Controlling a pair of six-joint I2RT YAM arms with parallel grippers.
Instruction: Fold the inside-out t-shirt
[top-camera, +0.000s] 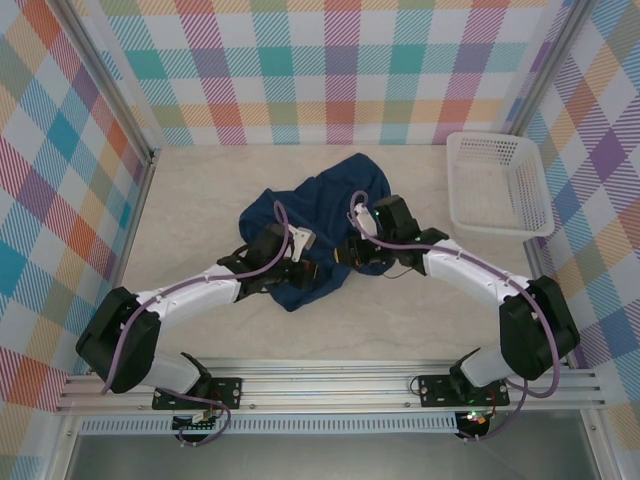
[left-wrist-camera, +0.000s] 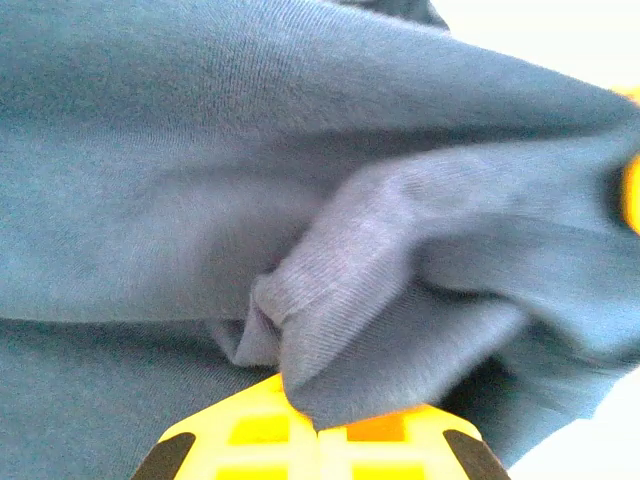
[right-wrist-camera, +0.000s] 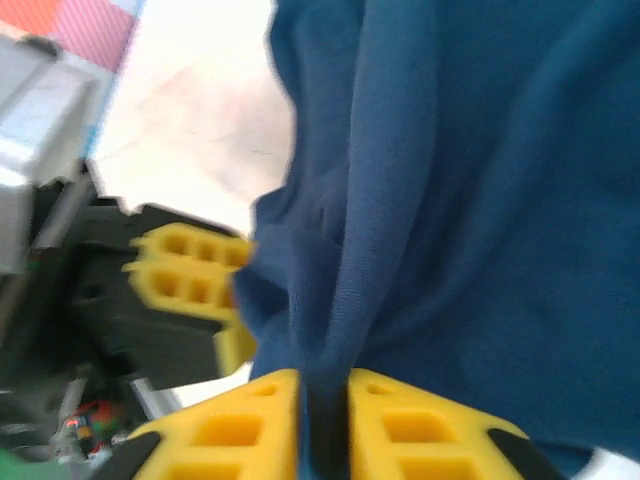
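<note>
Checked walls (top-camera: 340, 60) in many colours are closing in a pale, marbled table (top-camera: 200, 190), and a white plastic basket (top-camera: 500, 140) is sitting at the far right of it, well apart from the cloth. The inside-out t-shirt (top-camera: 320, 205), dark navy blue, is lying crumpled near the middle of the table, bunched into loose folds with one lobe reaching toward the back wall. Both arms are reaching in from the near edge and meeting at the near side of the heap.

The left gripper (top-camera: 303, 272) is raised over the shirt's near left part. In the left wrist view its yellow fingers (left-wrist-camera: 250, 435) are standing tight together, and a thick fold of navy fabric is rising right out of their tips, so they are pinching the cloth.

The right gripper (top-camera: 352, 255) is raised just beside it, over the shirt's near right part. In the right wrist view its yellow fingers (right-wrist-camera: 240, 425) are showing only a narrow slot between them, and a ridge of the fabric is running down into that slot, so this pincer is gripping the shirt too. To its left in that view, the other arm's yellow fingers are touching the same bunched edge, with bare table showing behind them.
</note>
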